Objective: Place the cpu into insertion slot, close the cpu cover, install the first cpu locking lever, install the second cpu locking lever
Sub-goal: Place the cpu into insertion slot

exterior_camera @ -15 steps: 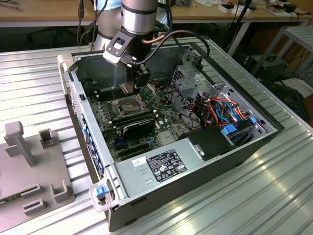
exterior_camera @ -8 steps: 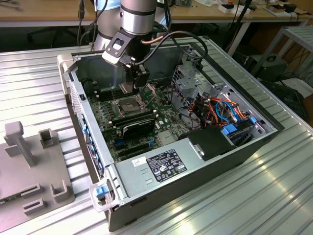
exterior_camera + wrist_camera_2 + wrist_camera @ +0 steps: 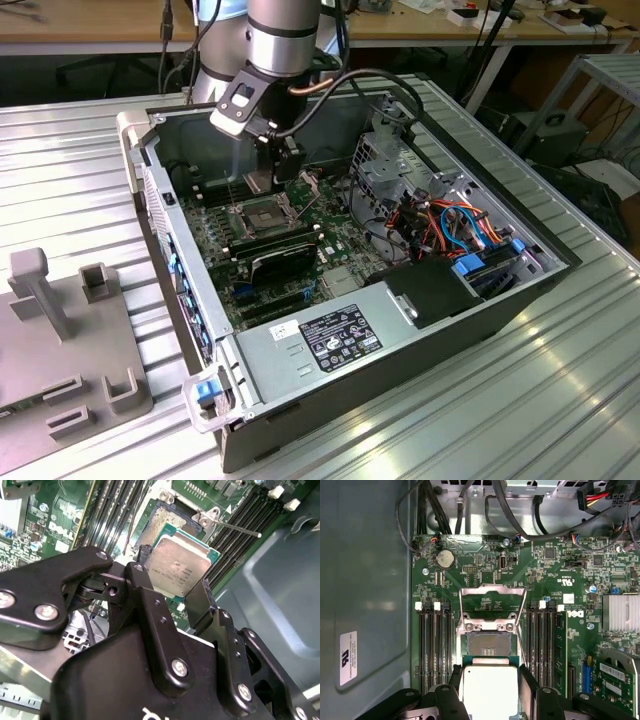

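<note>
Gripper (image 3: 491, 676) with cpu (image 3: 490, 692) above insertion slot (image 3: 487, 644), cover (image 3: 492, 589) open

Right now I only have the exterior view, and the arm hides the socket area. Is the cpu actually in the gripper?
Observer: Yes. In both wrist views the gripper is shut on the cpu, with a finger on each of two opposite edges.
Operator: Is it seated in the insertion slot?
Observer: No. In the second wrist view the chip looks raised off the insertion slot, and part of the pin field shows beyond its edge.
Operator: And the cpu cover?
Observer: In the first wrist view the cpu cover is swung open, away from the slot.
</note>
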